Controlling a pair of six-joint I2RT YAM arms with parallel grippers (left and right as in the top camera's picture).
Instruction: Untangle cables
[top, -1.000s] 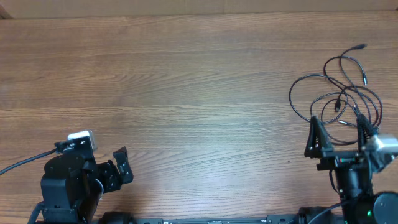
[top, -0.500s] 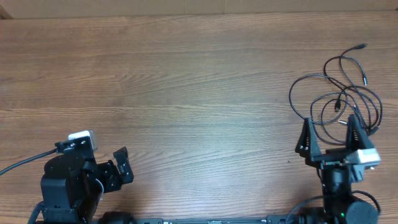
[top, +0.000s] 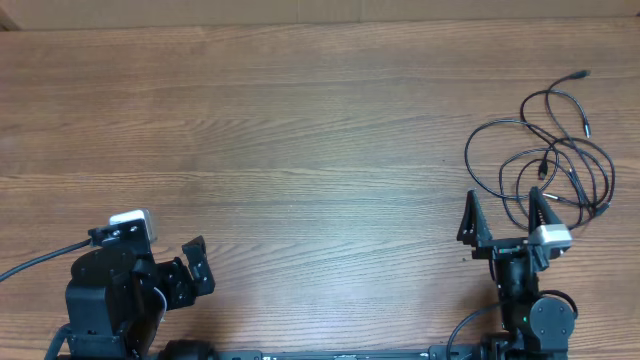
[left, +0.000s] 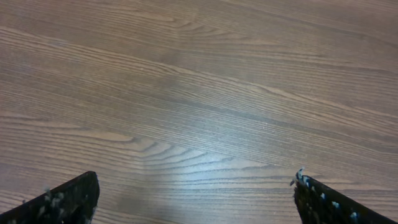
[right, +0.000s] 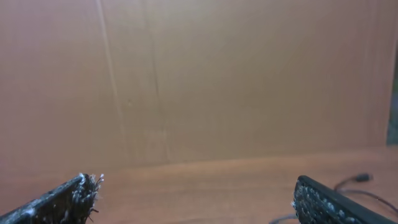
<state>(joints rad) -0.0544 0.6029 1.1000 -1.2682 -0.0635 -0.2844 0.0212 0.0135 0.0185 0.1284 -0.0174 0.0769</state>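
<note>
At the near edge, left side: your left gripper (top: 190, 268) sits well above bare tabletop (top: 300, 130), jaws spread wide with nothing between them.
Near edge, right side: your right gripper (top: 502, 212) points away from you, jaws released and empty. Its wrist camera looks out mostly at a brown wall (right: 186, 81), so I judge the jaws are aimed level rather than down at the wood.
Just beyond the right jaws: the cables (top: 542, 166) sprawl in loose overlapping loops. From overhead the nearest loops reach the fingertips, but you cannot tell whether anything touches.
Direction from the jaws: ahead and to the right. The right wrist view catches only a bit of cord at its lower right.
Far right: one plug end (top: 583, 74) trails out past the loops.
Long axis: the tangle runs diagonally, from the near-left loop out to that far-right plug.
Nearer arm: the right by a wide margin; the left is well apart, across the tabletop.
Coming move, as I judge it: bring the right jaws further down and to the left.
</note>
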